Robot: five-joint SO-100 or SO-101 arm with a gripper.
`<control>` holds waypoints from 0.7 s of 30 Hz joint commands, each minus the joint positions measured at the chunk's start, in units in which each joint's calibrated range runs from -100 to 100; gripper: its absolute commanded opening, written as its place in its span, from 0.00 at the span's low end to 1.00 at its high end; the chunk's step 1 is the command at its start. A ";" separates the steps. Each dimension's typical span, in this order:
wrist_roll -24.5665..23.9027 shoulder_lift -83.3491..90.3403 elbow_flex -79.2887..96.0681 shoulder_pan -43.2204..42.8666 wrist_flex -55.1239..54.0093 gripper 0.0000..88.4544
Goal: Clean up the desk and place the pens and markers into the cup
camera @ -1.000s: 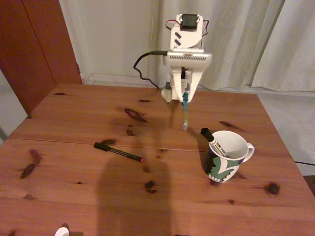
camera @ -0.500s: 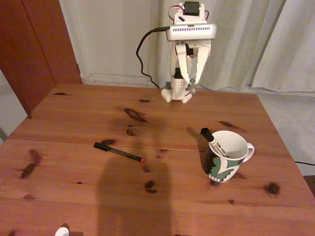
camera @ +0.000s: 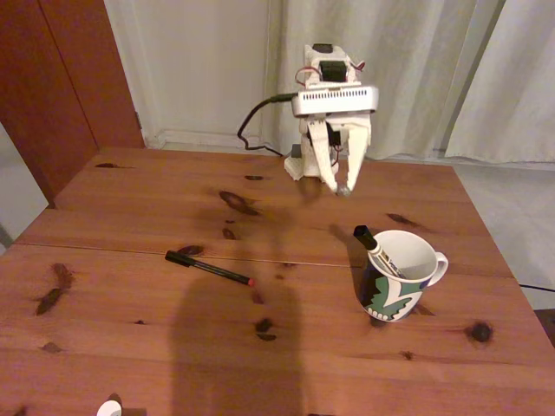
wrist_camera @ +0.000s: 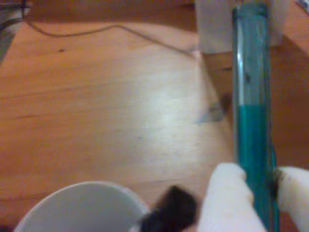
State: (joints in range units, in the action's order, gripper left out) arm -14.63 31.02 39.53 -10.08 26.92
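The gripper point(wrist_camera: 258, 193) pinches the green pen point(wrist_camera: 251, 106) and has swung toward the cup point(camera: 401, 273). One marker point(camera: 375, 247) is inside; the black pen point(camera: 211, 268) waits.

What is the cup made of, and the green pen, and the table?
The cup looks like glazed ceramic: a smooth white inside, a thick rim and a painted dark blue and green pattern. The green pen, held in the gripper, looks like see-through plastic, since light passes through its tinted barrel. The table looks like varnished wood, with grain and dark knots.
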 commanded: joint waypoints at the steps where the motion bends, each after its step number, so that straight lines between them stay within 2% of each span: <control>1: -0.09 2.04 1.50 -2.34 -6.40 0.01; 8: -0.09 1.96 4.47 -6.52 -15.52 0.01; 21: 0.06 -6.23 9.79 -7.65 -34.62 0.01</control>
State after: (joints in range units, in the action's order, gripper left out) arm -14.63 25.51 49.72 -17.71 -2.70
